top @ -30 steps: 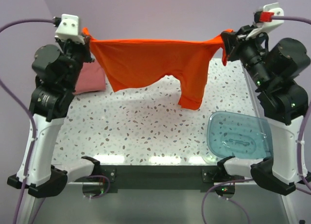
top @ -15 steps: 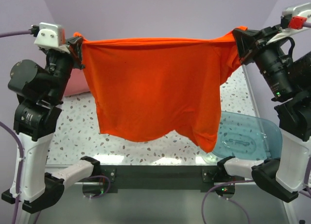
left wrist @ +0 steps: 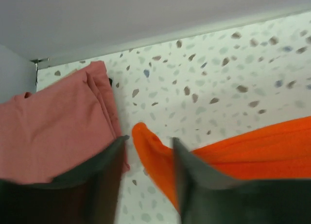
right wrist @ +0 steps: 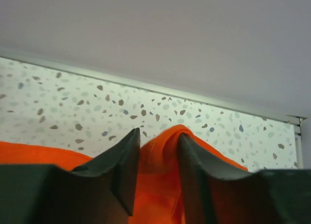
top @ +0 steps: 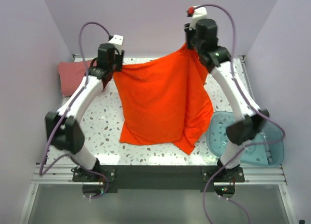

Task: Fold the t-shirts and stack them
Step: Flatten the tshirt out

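Top external: orange-red t-shirt (top: 163,107) spread over the middle of the speckled table (top: 102,122). Its far edge sits toward 12 o'clock and its loose end lies near 6 o'clock. Dusty pink t-shirt (top: 73,76) folded flat in the 10 o'clock corner.

Both arms stretched out across the table. The left one runs low toward 11 o'clock, the right one arches higher toward 1 o'clock.

Left gripper (top: 116,65): jaws parted, orange corner lying loose between the fingers (left wrist: 109,175), pink shirt just beside.

Right gripper (top: 187,44): fingers (right wrist: 124,165) parting around a bunched orange fold, that corner lifted off the table.

Translucent blue tub (top: 252,146) at 4 o'clock, under the right arm's elbow.
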`<act>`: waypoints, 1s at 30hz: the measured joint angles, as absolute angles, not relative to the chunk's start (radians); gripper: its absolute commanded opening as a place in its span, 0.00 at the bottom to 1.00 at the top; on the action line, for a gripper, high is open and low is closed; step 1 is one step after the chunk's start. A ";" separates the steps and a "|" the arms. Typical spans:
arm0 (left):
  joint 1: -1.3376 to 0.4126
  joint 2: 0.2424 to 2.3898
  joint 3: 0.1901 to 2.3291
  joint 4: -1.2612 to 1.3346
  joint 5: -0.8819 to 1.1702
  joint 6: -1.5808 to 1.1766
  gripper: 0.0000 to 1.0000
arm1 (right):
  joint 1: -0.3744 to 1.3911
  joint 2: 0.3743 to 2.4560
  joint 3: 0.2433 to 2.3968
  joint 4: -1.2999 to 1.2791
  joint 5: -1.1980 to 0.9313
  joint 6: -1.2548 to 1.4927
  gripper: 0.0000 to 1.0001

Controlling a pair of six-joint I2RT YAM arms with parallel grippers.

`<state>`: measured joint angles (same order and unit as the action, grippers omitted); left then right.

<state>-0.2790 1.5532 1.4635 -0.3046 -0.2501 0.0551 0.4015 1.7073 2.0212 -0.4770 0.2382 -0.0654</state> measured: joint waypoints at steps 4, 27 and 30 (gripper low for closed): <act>-0.237 1.893 1.673 -0.326 -0.304 -0.015 1.00 | 0.379 2.107 2.302 -0.537 0.270 0.003 0.99; -0.306 1.522 1.090 -0.364 -0.027 -0.386 1.00 | 0.421 1.500 1.225 -0.493 0.134 0.347 0.99; -0.320 1.522 1.036 -0.356 0.004 -0.422 1.00 | 0.437 1.500 1.140 -0.500 0.127 0.373 0.98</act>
<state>-0.3199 1.5223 1.0355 -0.3561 0.0036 -0.4225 0.4370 1.4998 1.1404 -0.4999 0.1268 0.3729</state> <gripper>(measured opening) 0.997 0.985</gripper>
